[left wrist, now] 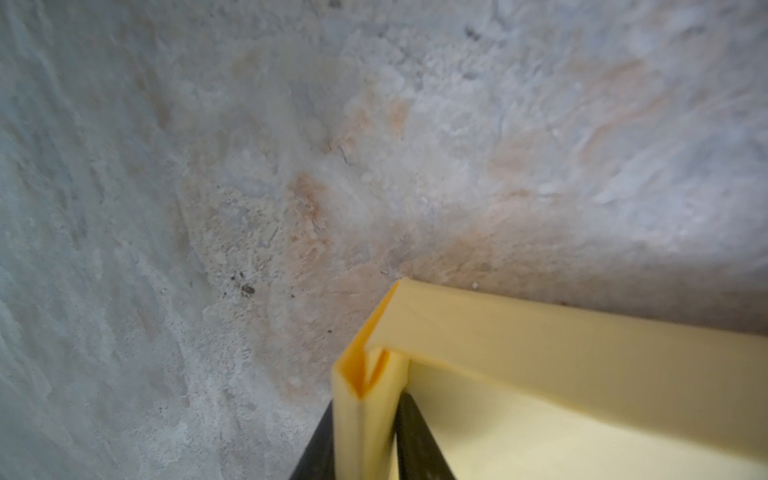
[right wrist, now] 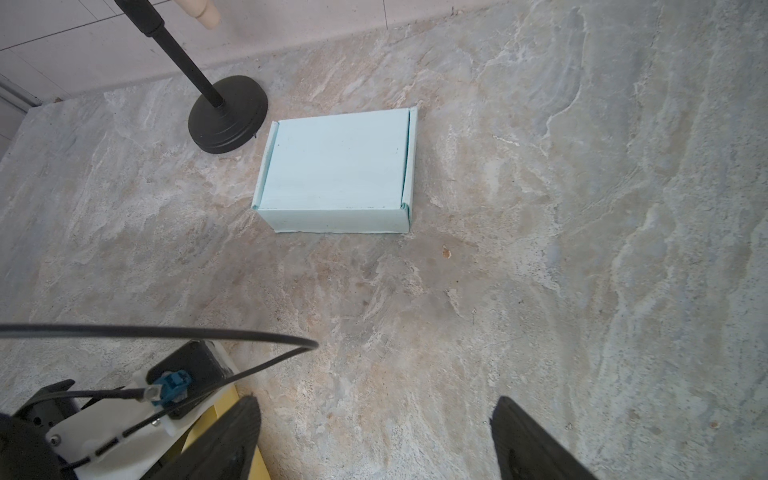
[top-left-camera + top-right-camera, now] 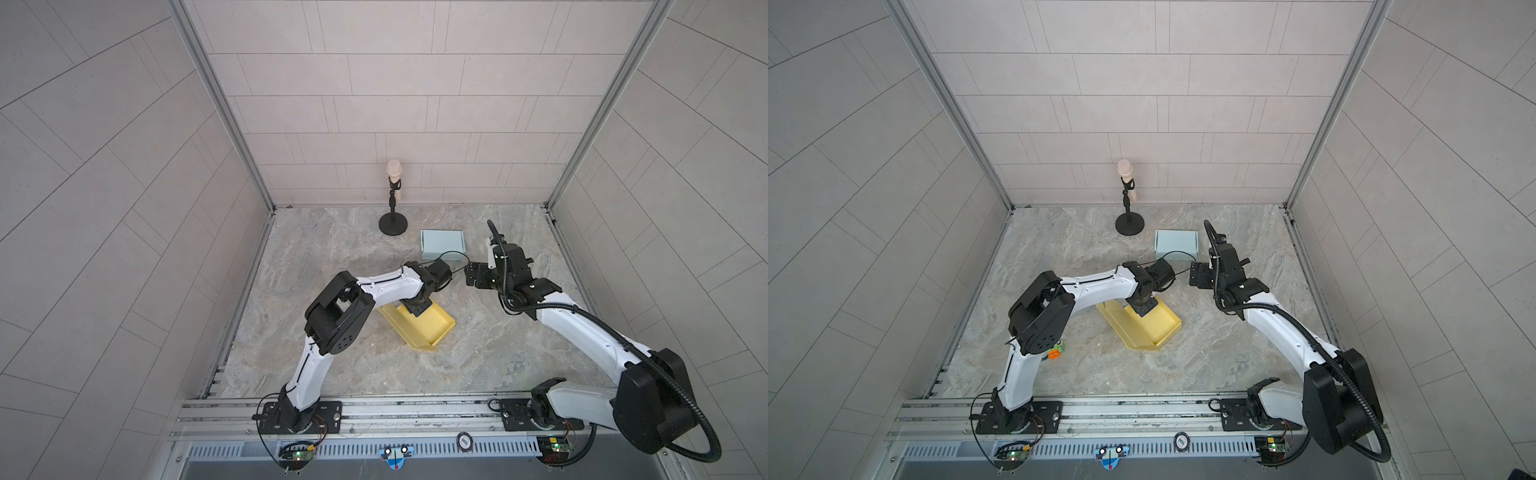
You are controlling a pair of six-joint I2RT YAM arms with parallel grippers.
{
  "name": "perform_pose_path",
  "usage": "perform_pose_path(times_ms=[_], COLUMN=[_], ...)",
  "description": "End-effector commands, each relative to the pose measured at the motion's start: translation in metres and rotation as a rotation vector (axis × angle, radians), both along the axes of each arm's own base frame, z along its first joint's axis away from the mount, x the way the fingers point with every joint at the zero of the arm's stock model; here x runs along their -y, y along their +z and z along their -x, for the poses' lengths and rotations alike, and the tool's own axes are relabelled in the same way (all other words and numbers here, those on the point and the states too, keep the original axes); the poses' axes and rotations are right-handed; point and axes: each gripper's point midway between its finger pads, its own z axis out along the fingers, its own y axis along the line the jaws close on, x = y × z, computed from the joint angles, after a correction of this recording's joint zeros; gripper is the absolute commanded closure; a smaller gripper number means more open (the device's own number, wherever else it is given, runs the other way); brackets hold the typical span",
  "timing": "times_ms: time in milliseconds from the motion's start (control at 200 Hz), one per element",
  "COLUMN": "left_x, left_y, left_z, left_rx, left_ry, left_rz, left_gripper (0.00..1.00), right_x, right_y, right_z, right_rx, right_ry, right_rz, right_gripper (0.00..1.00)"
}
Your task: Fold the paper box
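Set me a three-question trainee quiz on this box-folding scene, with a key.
1. True or false: the pale blue box is already folded shut.
2. In the left wrist view, what stands between the fingers of the left gripper? A) a wall of the yellow box B) the pale blue box C) nothing
3. Fill in: the right gripper has its fingers ___, with nothing between them.
Key: 1 true; 2 A; 3 open.

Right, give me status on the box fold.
Left fingers astride a side wall of the yellow box, grip unclear. Right fingers open, empty. Box open-topped, unfinished. Blue box, mic stand behind, not in the way.
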Motion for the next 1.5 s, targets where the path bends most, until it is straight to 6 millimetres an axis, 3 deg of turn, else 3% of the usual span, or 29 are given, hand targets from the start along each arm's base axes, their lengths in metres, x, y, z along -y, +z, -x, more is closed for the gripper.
perform_pose_path(times_ms=[0,270,766,936,1121,1296,1422,1497], left_x=[0.002,0.011,0.006,0.002,-0.021,-0.065,-0.092,-0.096], left_y=[0.003,0.018,0.050,0.086,0.156,0.202,0.207,0.204], left_z=[0.006,0.006,-0.003,-0.009,-0.014,0.020,0.058,0.077], left_rx=[-0.027,-0.036,-0.042,0.000,0.124,0.128,0.122,0.117], left_ry=[0.001,-0.004,0.066,0.116,0.243,0.485,0.631,0.688], left_rz=[0.041,0.099,0.215,0.283,0.308,0.320,0.384,0.455], left_gripper=[0.71,0.64,0.48,0.41,0.32,0.29,0.28,0.25], right_x=[0.001,0.000,-0.001,-0.006,-0.020,-0.030,-0.035,-0.036], right_y=[0.007,0.007,0.002,-0.010,-0.011,-0.004,-0.005,-0.009], right_z=[-0.006,-0.010,-0.010,-0.005,-0.007,-0.010,-0.011,-0.012], right_rx=[0.026,0.032,0.026,0.000,-0.013,-0.011,-0.020,-0.046], right_ry=[-0.009,-0.010,-0.006,0.036,0.085,0.096,0.110,0.118], right_rz=[0.014,0.014,0.017,0.022,-0.019,-0.058,-0.060,-0.054], right_gripper=[0.11,0.11,0.10,0.09,0.09,0.09,0.09,0.09])
